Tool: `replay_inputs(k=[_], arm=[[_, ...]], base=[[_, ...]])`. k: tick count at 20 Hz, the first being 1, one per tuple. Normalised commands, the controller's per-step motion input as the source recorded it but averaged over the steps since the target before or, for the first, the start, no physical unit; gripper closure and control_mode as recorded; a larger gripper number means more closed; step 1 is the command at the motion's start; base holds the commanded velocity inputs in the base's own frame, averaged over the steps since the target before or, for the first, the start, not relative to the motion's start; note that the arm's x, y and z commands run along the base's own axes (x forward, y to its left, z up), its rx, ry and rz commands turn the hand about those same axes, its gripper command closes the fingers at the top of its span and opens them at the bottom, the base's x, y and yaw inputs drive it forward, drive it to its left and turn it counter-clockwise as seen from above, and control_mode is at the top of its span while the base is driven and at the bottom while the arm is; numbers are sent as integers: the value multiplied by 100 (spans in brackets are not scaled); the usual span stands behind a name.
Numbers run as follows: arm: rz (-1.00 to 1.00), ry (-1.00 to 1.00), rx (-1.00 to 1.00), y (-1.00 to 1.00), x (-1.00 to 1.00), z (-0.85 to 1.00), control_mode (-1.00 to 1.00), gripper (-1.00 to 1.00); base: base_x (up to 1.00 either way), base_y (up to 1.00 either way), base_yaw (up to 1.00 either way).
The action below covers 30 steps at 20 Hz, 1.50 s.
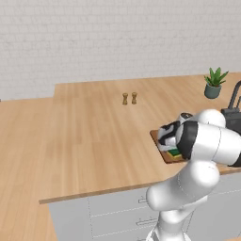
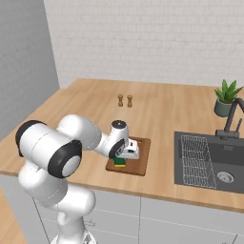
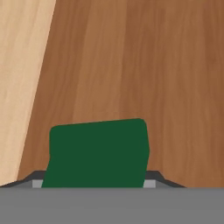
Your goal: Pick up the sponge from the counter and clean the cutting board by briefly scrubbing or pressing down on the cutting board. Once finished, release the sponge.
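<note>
The sponge (image 3: 98, 153), dark green on top with a yellow body (image 2: 119, 161), sits between the jaws of my gripper (image 3: 95, 181), which is shut on it. It hangs just over the dark reddish-brown cutting board (image 3: 144, 65), close to its surface; I cannot tell whether it touches. In the right base view the gripper (image 2: 120, 159) points down at the near left part of the board (image 2: 141, 160). From the left base view the hand (image 1: 170, 147) covers most of the board (image 1: 159, 143), and a green and yellow edge of the sponge (image 1: 174, 152) shows below it.
The light wood counter (image 2: 90, 112) carries two small shakers (image 2: 125, 100) toward the back. A potted plant (image 2: 226, 98) stands at the back right. A dark sink (image 2: 209, 162) with a black faucet (image 2: 232, 119) lies right of the board. Grey drawer fronts (image 1: 117, 214) run below the counter's edge.
</note>
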Motion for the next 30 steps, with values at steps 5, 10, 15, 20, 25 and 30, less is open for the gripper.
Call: replay_inputs(k=[5,10,15,20,25,30], arm=[[-8,0,0,2,19,0,-100,100],[-5,0,0,0,7,-29,-100,100],[-4,0,0,0,4,-42,-100,100],[-2,-2,2,0,35,16,-100,100],[-3,0,3,0,53,13,-100,100],[-2,2,0,0,21,-16,-100,100]], base=[[0,0,0],[0,0,0],[0,0,0],[0,0,0],[0,0,0],[0,0,0]])
